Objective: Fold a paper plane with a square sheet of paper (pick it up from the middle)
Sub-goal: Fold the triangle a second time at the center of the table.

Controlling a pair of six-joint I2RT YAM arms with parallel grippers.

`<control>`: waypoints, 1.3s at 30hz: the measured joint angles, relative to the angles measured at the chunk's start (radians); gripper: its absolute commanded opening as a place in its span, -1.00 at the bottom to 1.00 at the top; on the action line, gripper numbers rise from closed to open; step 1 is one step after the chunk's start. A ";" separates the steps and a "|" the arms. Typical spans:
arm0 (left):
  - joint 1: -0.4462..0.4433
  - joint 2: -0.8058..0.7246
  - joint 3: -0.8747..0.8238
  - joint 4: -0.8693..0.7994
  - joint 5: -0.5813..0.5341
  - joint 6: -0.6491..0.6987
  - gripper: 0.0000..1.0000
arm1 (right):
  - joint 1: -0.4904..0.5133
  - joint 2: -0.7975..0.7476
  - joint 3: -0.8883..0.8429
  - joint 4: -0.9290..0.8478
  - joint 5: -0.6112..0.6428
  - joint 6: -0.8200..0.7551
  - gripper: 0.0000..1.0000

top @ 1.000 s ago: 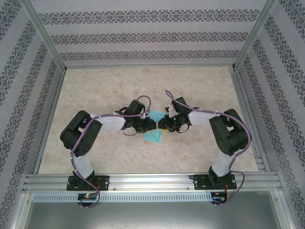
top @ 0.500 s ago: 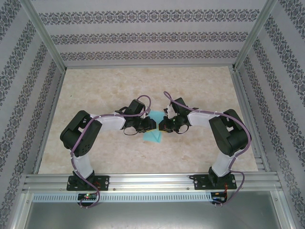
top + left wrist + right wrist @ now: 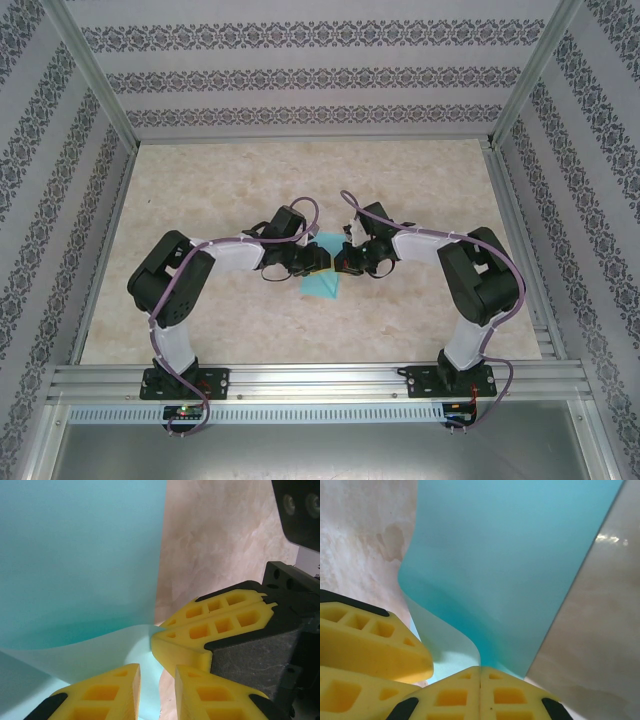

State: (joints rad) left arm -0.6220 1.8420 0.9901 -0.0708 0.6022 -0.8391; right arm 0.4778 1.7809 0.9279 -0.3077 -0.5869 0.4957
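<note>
Sheet: the square sheet of paper (image 3: 322,287) lies at the centre of the tabletop (image 3: 200,190) in the top view. A turquoise wedge shows just below the two claws and a sliver just above them.
Sheet form: mostly flat. In both wrist views one edge curls up off the tabletop, pale underside showing. A diagonal fold line is visible in the lower part.
Right claw: the right claw (image 3: 480,670) has its jaws fully together, pads meeting along one seam. The raised edge of the sheet runs down into that seam, so it appears pinched there.
Left claw: the left claw (image 3: 157,669) has its jaws a narrow gap apart. The pale flap passes through the gap, and the pads are not seen pressing on it.
Key relation: the claws meet tip to tip at mid frame, left claw on the left and right claw on the right. The sheet's visible length runs top to bottom across that line. Both tips sit at the same raised edge, neither arm nearer.
Step (judgement): sheet already folded narrow, a further fold being worked.
Next move (judgement): carry the pinched edge over the flat part, keeping it square to the opposite edge.
Risk (judgement): thin paper may slip from the pinch or skew.
</note>
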 measured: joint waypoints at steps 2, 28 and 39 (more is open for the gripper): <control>0.000 0.006 0.000 0.000 0.006 0.000 -0.50 | 0.000 0.002 0.007 -0.007 0.006 -0.002 -0.91; 0.000 0.042 0.006 0.000 0.021 0.000 -0.50 | 0.000 0.027 0.029 -0.033 0.039 -0.016 -0.90; 0.000 0.045 0.006 0.000 0.021 0.000 -0.51 | 0.000 0.037 0.039 -0.037 0.040 -0.020 -0.90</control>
State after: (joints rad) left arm -0.6224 1.8874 0.9962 -0.0711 0.6235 -0.8387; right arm 0.4778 1.8183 0.9665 -0.3447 -0.5468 0.4759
